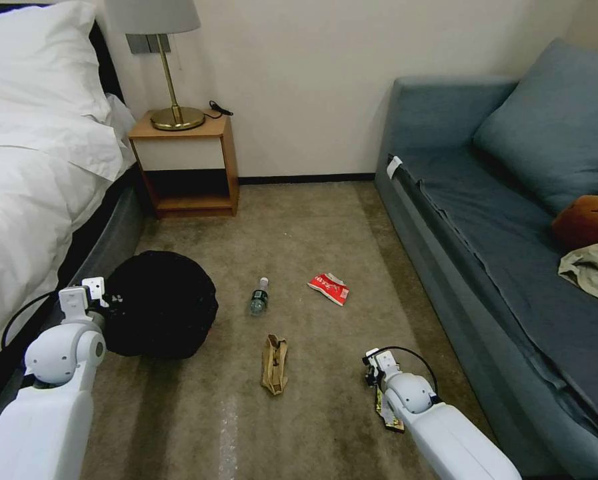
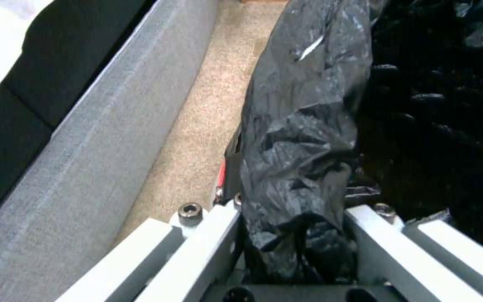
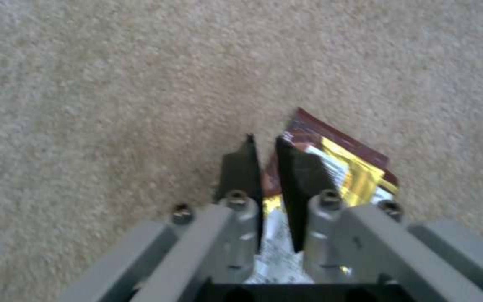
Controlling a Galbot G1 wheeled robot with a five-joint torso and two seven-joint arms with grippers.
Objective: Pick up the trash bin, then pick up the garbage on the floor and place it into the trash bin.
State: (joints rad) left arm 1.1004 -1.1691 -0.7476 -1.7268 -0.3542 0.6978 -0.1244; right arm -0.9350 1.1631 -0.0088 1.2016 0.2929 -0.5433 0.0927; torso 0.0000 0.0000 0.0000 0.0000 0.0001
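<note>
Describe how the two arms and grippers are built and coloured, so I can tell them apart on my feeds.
Both arms have glossy white rounded shells with grey joint discs. A black cable loops beside each wrist. The left gripper and right gripper have pale grey linkage bars with dark bolts; the right's fingers are black wedges.

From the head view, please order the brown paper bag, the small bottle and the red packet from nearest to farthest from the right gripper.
Measured from the right gripper:
1. Brown paper bag, on the carpet toward the robot's left.
2. Red packet, ahead of it, toward the sofa side.
3. Small bottle, ahead and farther left, nearer the trash bin.
</note>
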